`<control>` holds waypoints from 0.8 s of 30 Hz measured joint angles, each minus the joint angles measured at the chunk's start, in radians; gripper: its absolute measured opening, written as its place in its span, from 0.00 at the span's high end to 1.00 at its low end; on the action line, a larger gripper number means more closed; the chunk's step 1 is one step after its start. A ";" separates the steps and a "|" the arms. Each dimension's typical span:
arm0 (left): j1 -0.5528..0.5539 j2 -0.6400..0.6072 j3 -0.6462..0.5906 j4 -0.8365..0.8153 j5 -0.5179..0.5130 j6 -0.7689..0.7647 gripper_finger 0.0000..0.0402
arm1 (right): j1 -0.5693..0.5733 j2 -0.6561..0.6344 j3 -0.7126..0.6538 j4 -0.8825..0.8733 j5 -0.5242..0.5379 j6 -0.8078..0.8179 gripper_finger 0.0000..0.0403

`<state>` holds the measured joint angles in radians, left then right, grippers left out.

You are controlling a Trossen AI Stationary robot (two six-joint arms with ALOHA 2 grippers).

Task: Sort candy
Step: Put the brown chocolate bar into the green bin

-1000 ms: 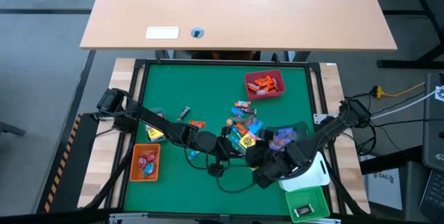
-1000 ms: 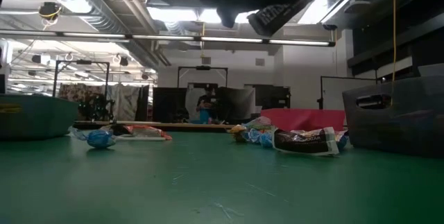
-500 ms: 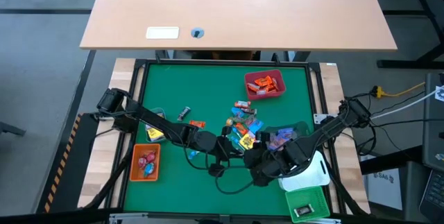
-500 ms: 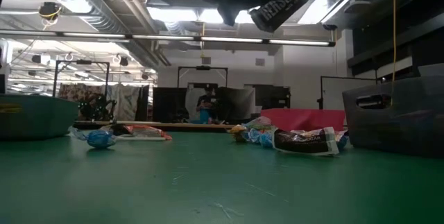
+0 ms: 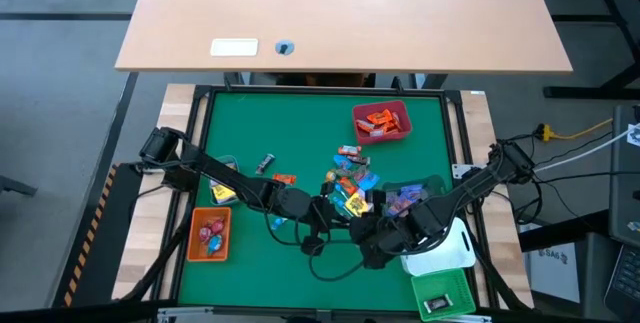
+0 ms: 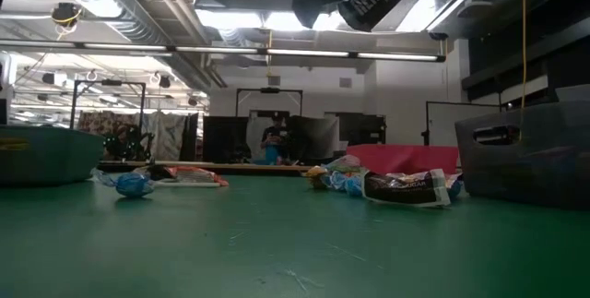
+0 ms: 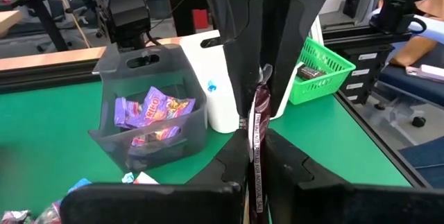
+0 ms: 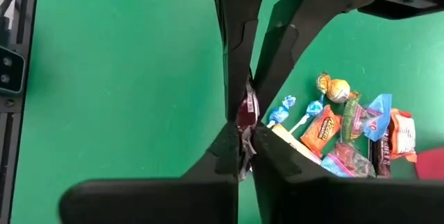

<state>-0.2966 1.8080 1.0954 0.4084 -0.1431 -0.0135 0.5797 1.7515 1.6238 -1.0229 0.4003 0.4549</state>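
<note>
A dark brown wrapped candy (image 7: 258, 137) hangs above the green mat, between my two grippers at the mat's middle near side. My left gripper (image 7: 255, 182) is shut on one end of it. My right gripper (image 8: 244, 148) is shut on the other end. In the high view the left gripper (image 5: 335, 219) and the right gripper (image 5: 364, 233) meet just near of the candy pile (image 5: 350, 188). The pile is loose sweets in yellow, orange, blue and brown wrappers lying flat on the mat. My left gripper pinches the dark brown candy's end nearest it (image 7: 254, 172) between its two fingers. It comes almost level from the table's left. The flat wrapper stands on edge, reaches forward past the fingertips and is clear of the mat. My right gripper pinches the candy's other end (image 8: 245, 116) between its two fingers. It slants down from the table's right and meets the left fingers tip to tip. The candy is clear of the mat.
A red bin (image 5: 381, 122) with orange sweets stands at the far right, an orange bin (image 5: 210, 235) at the near left. A clear grey bin (image 7: 149, 113) holds purple sweets. Beside it are a white bin (image 5: 447, 248) and a green basket (image 5: 441, 293).
My right gripper has edged toward the left gripper, tipped a little, and drawn its fingers together on the dark brown candy's free end. My left gripper has kept still with the candy in its hold.
</note>
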 joint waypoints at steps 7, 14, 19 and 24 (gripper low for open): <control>0.000 0.000 0.000 0.002 0.004 -0.001 0.95 | 0.000 0.000 0.000 0.001 -0.001 -0.019 0.90; 0.000 0.000 0.000 0.008 0.014 -0.001 0.84 | 0.000 0.000 0.000 0.001 -0.008 -0.038 0.98; -0.001 0.000 0.000 -0.003 0.007 -0.002 0.73 | 0.000 0.000 0.000 -0.001 -0.095 -0.048 0.95; 0.000 0.000 0.000 -0.024 0.001 -0.002 0.68 | 0.003 0.000 0.000 -0.024 -0.269 -0.040 0.96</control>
<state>-0.2965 1.8076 1.0954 0.3844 -0.1419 -0.0151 0.5831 1.7515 1.6238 -1.0470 0.1317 0.4145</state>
